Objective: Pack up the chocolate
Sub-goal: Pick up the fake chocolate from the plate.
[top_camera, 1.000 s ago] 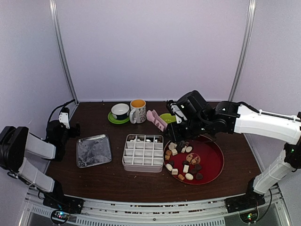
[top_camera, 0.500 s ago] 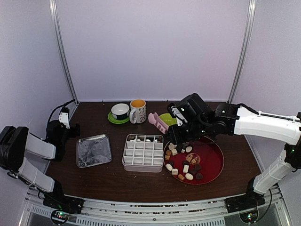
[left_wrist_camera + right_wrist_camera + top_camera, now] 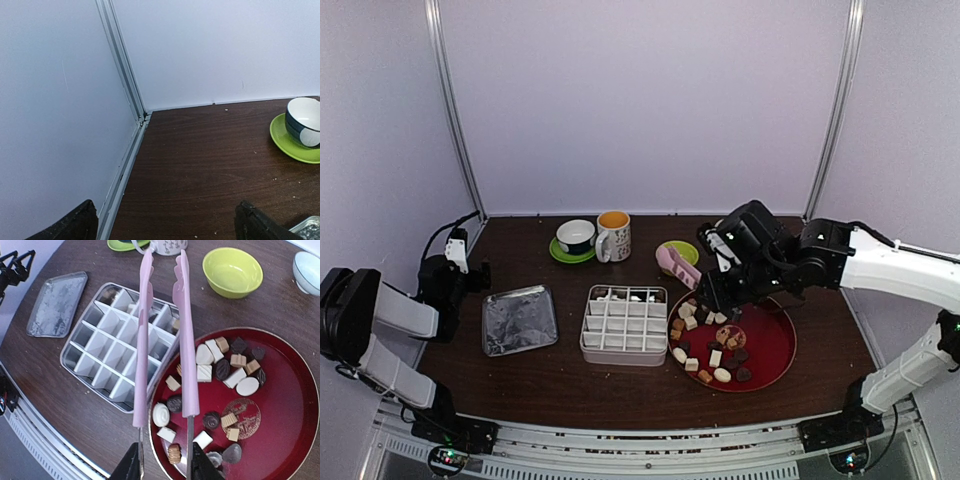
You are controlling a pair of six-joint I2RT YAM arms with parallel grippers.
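Gripping pink tongs point(image 3: 181, 340) in my R gripper point(image 3: 165, 463), tong arms apart, I hung over the chocolate point(image 3: 222, 369), pcs loose on red tray point(image 3: 295, 405) nr table's point(image 3: 570, 375) front-right. L gripper point(image 3: 165, 220) gaped wide.

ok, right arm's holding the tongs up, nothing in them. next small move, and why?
Probably lower the pink tongs tip-first onto one chocolate in the red tray. The right gripper holds them with the arms spread and nothing between the tips, and most compartments of the divided box look empty.
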